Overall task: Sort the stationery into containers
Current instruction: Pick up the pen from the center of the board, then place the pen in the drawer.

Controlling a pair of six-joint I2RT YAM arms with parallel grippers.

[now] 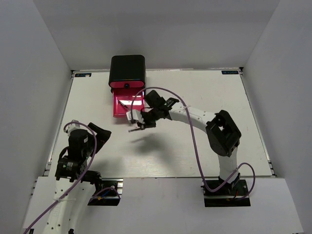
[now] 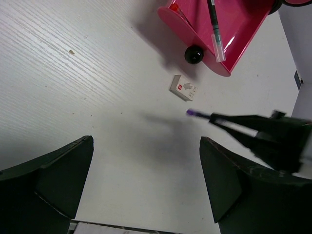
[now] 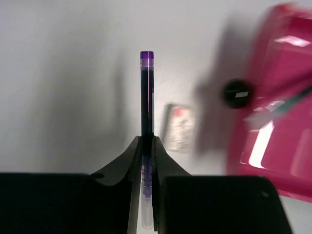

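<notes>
Between grey walls (image 1: 29, 73), white woodgrain table (image 1: 97, 97).

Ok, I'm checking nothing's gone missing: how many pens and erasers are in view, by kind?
Pens: 3, two pens in the open drawer, one purple-capped pen in the right gripper
Erasers: 1, the eraser on the table
Total: 4

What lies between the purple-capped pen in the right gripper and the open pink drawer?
A small white eraser, flat on the table, apart from both pen and drawer; clearest in the left wrist view.
</notes>
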